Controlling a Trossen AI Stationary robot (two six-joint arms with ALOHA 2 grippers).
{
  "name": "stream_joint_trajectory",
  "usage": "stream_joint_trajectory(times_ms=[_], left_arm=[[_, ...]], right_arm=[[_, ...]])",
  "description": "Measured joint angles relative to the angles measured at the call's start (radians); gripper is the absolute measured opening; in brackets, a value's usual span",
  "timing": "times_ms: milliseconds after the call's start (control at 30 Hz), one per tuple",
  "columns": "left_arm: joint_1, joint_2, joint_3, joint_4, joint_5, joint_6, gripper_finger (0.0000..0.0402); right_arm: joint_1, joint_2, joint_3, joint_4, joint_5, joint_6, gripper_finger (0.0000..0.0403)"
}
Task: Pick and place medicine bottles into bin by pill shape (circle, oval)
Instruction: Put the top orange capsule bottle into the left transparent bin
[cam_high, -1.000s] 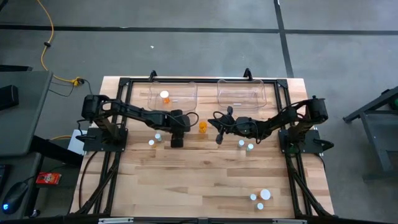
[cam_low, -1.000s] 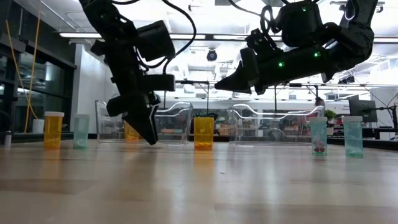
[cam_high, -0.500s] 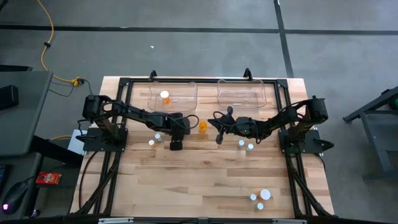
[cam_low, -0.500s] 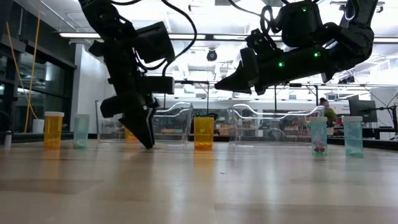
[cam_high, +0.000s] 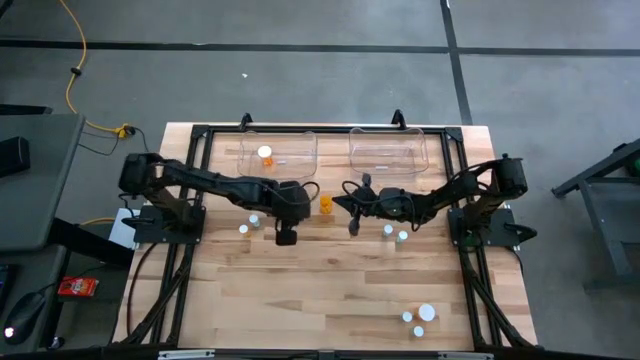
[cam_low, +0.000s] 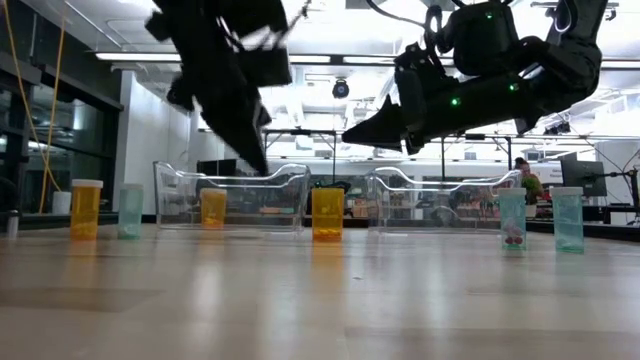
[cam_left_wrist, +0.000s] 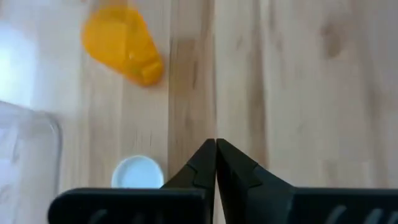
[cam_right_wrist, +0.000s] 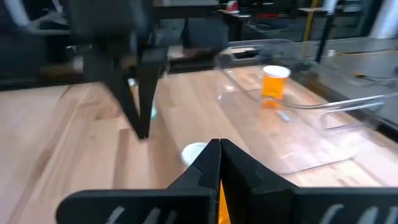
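Orange bottle (cam_high: 326, 204) stands upright on the table (cam_high: 330, 290), between my two claws, touching neither. My left claw (cam_high: 286, 237) hangs above the wood just beside it, fingers pressed together, holding nothing. My right claw (cam_high: 352, 226) hovers on the bottle's other side, also closed and empty. A second orange bottle (cam_high: 265, 155) sits in the left bin (cam_high: 300, 160).

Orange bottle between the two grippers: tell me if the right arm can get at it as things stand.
Probably yes. The orange bottle stands alone on bare wood, the right gripper hovers close beside it, shut and empty. The left gripper sits on the bottle's other side, raised, not between them.
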Motion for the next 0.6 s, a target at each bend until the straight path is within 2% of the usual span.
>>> stream_joint_trajectory(times_ms=[167, 333, 433, 600], left_arm=[[0.000, -0.079, -0.001, -0.030, -0.057, -0.003, 0.0001], [0.008, -0.055, -0.001, -0.062, -0.121, -0.007, 0.0013], [0.035, -0.006, -0.004, -0.080, -0.125, -0.040, 0.0037], [0.089, 0.090, -0.003, -0.058, -0.120, -0.105, 0.0101]], right_arm=[[0.000, 0.000, 0.001, -0.007, -0.003, 0.000, 0.0000], [0.000, 0.000, 0.001, 0.000, -0.003, 0.004, 0.0000], [0.000, 0.000, 0.001, -0.003, -0.003, 0.012, 0.0000], [0.000, 0.000, 0.001, -0.014, -0.003, 0.023, 0.0000]])
